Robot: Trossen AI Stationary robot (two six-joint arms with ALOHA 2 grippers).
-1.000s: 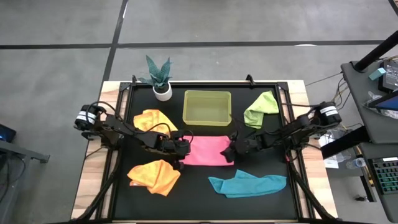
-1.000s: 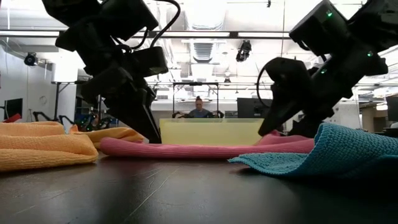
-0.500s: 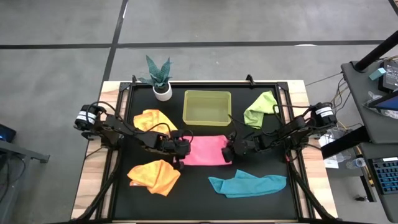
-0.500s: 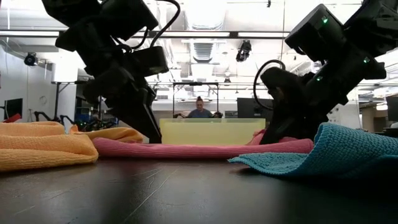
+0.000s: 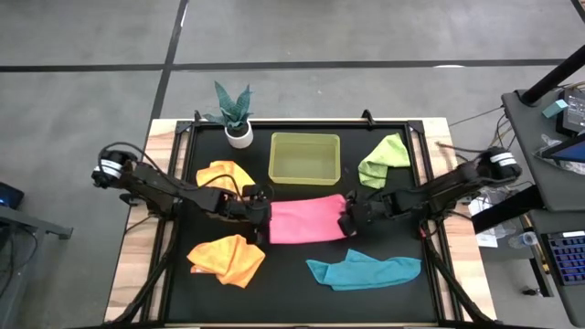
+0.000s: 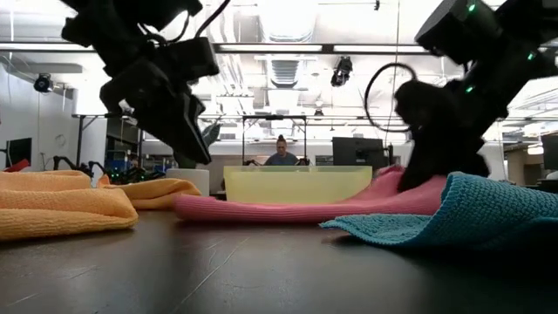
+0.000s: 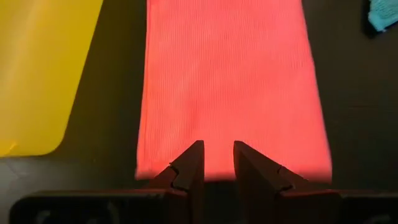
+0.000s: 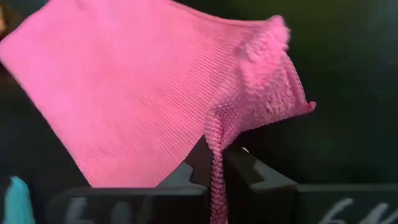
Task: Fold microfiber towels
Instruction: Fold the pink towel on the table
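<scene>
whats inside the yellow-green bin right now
Nothing shows inside the bin: the high view sees only its bare translucent floor. In the low view its front wall hides the inside. All the towels lie outside it.

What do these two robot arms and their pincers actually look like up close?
Both arms are dark, nearly black, built of jointed segments with black cables looping alongside. A silver-white collar rings the outer end of the left arm and the right arm. The left gripper and right gripper each carry two dark, wedge-shaped fingers.
</scene>
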